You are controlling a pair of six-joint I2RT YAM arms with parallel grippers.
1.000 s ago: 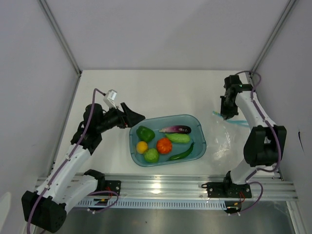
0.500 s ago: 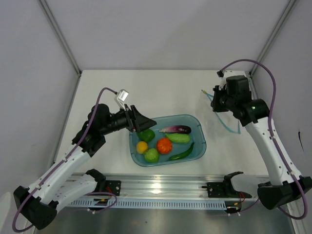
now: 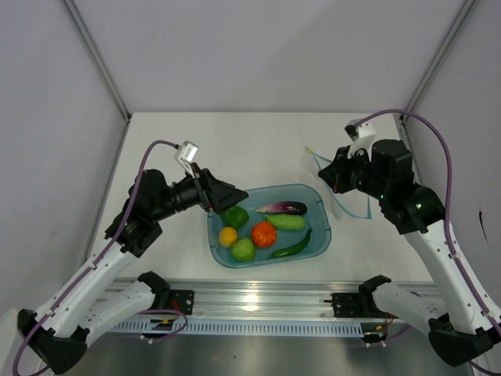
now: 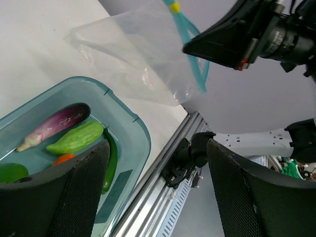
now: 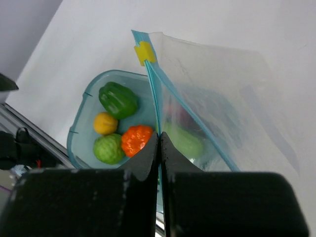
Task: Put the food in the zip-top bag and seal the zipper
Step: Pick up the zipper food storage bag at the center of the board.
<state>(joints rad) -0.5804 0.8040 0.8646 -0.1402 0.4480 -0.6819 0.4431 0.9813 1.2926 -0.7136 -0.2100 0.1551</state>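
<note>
A: State of right tool?
B: Clenched on the zipper; bag hangs at the tub's far right corner.
A: And left tool?
B: Released, spread wide, over the tub's left end.
A: The food?
B: All inside the tub.

Right pincer pinches the zipper, tub of food beyond

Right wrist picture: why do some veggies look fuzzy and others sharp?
Right wrist view: the cucumber shows through the clear bag, so plastic hazes it; the pepper outside looks crisp. Top view: the bag nearly vanishes on the white table; only its teal zipper shows.
</note>
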